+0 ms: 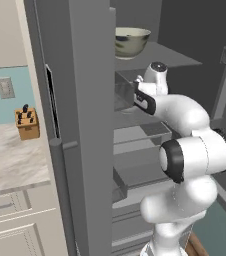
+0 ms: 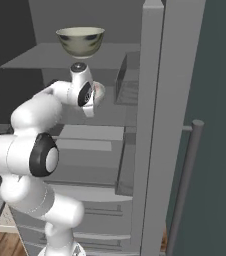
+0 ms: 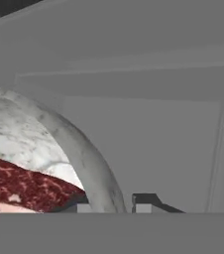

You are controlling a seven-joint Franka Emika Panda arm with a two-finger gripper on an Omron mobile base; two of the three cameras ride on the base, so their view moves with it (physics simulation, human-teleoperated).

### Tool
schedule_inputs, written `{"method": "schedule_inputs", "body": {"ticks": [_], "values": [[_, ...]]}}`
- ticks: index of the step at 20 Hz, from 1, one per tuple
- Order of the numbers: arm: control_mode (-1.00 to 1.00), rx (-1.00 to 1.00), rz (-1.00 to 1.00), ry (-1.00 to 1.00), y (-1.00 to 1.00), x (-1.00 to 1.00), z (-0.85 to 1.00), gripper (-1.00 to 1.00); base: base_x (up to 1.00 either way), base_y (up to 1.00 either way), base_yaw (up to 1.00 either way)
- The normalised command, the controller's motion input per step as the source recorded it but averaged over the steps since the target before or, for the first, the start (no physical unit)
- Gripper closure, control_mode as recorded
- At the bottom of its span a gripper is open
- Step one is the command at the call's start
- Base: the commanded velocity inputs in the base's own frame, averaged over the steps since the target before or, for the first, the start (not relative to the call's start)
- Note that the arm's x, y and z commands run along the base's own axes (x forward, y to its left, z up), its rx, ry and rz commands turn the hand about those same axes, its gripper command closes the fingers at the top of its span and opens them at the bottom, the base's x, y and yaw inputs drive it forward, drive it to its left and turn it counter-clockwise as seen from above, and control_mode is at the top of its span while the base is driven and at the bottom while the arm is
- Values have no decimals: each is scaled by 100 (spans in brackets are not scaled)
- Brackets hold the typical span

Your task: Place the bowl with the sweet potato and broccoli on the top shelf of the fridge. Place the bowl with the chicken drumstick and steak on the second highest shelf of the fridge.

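The bowl with the sweet potato and broccoli [image 1: 131, 41] [image 2: 81, 41] stands on the top shelf [image 1: 175, 57] [image 2: 30, 59]; its contents are hidden by its wall. One level down, my gripper [image 3: 113, 206] reaches into the fridge over the second highest shelf [image 2: 116, 114] [image 3: 148, 149]. Its fingertips [image 3: 144, 203] straddle the rim of the whiter bowl [image 3: 29, 134] [image 2: 100, 91], with a slim gap on one side. The steak [image 3: 25, 186] lies inside that bowl, and the chicken drumstick is hidden.
The open fridge door [image 1: 80, 125] stands close on the left, with its handle [image 2: 185, 185] on the left. Lower shelves and drawers [image 2: 95, 145] lie beneath my arm. A knife block [image 1: 27, 122] sits on the marble counter [image 1: 10, 165] outside.
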Motion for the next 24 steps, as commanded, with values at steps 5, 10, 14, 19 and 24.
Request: {"method": "schedule_inputs", "body": {"ticks": [5,10,14,19,24], "values": [[-100,-2,0,-18,7,-95,-26,-100,0,0,0],[-100,0,0,-28,7,-79,-13,-100,0,0,0],[-100,0,-6,-13,13,-61,74,-100,0,0,0],[-100,0,-4,-1,18,-100,100,-100,0,0,0],[-100,0,-3,-3,4,-100,100,-100,0,0,0]]}}
